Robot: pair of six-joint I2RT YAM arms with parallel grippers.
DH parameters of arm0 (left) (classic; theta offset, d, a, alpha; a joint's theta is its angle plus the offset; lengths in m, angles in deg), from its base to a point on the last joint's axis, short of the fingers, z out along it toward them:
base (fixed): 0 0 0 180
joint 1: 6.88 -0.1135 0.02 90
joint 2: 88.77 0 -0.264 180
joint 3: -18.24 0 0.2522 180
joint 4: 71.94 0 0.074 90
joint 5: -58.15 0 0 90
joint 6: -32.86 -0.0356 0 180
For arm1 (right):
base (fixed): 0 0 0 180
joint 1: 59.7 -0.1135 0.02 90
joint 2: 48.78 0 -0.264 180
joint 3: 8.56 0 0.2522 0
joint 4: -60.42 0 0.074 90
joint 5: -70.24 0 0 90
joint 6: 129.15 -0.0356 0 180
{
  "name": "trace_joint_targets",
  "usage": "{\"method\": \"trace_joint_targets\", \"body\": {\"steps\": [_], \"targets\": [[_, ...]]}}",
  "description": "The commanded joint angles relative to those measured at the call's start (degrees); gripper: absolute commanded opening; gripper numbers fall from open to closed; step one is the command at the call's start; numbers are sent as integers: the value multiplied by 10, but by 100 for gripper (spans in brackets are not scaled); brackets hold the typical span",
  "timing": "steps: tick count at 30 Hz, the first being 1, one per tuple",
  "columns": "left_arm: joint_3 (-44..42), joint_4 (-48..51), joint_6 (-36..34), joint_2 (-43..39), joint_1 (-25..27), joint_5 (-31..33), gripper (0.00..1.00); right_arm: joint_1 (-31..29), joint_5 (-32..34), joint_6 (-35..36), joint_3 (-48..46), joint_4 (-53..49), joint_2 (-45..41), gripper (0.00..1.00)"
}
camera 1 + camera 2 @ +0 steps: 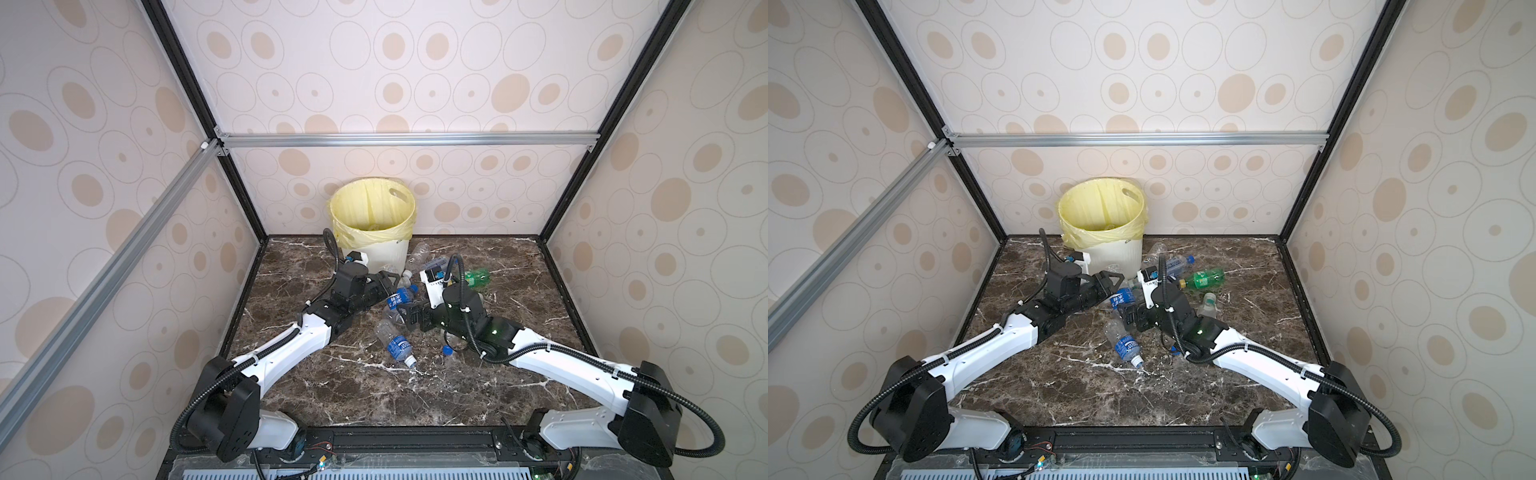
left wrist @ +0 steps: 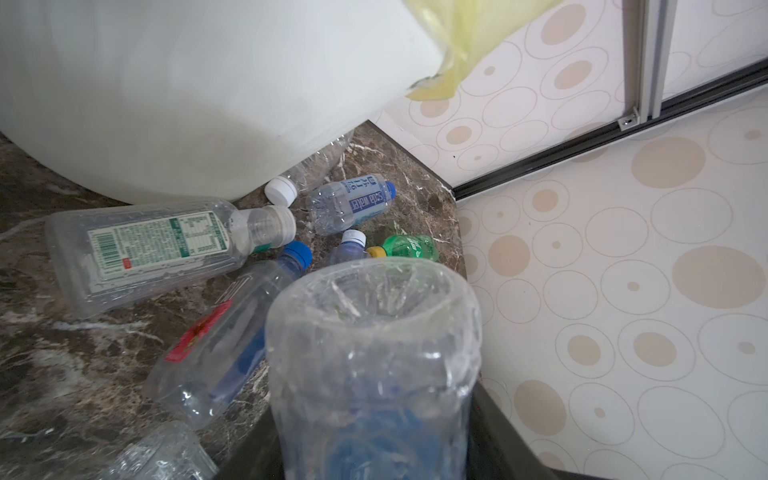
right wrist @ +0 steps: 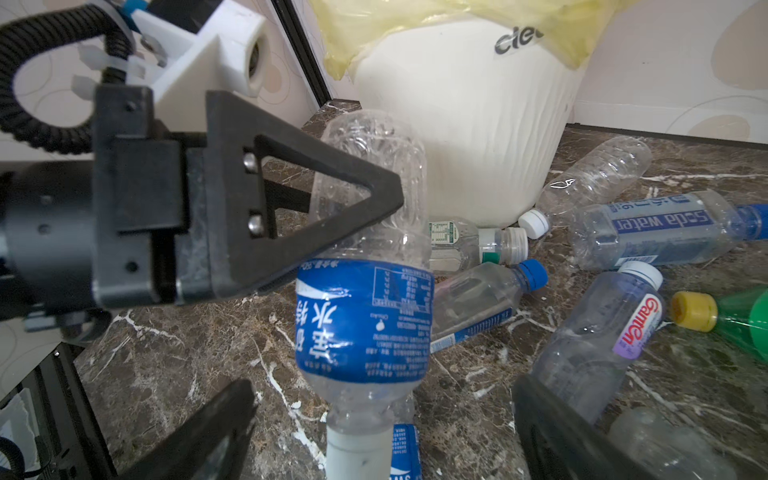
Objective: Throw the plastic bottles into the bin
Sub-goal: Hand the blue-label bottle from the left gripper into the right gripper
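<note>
Plastic bottles (image 2: 145, 249) lie scattered on the dark marble tabletop (image 1: 519, 374), bunched just beside the bin (image 1: 384, 255) and spreading from its foot toward the middle. The bin, cream-white with a pale yellow bag (image 1: 365, 237) folded over its rim, stands at the tabletop's far edge, left of centre. One clear bottle with a blue label (image 3: 363, 316) is pinched in the left gripper (image 1: 390, 289), whose black fingers (image 3: 299, 208) press on the ribbed clear part above the label. It hangs cap down, near the bin. Among the bottles on the marble are a soda water bottle (image 3: 656, 226) close to the bin, a green bottle (image 1: 1204, 278) with a yellow cap, and a blue-labelled one (image 1: 397, 345) nearer the front edge, well apart from the bin. The right gripper (image 1: 406, 316) sits just beside the held bottle with its fingers (image 3: 561, 436) spread wide. In the right wrist view the bottle's white cap shows between them, touching neither.
</note>
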State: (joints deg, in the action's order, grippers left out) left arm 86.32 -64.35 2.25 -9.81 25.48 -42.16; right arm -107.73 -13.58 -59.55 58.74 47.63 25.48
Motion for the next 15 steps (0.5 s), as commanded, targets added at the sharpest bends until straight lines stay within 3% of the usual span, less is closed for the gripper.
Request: {"method": "trace_joint_targets", "body": {"steps": [1,15], "targets": [[34,-17,11,-10,16,11,55,9,2,-3,-9,-11,-11,100],[46,-31,17,-17,51,8,55,21,-22,-1,-30,27,-27,92]]}}
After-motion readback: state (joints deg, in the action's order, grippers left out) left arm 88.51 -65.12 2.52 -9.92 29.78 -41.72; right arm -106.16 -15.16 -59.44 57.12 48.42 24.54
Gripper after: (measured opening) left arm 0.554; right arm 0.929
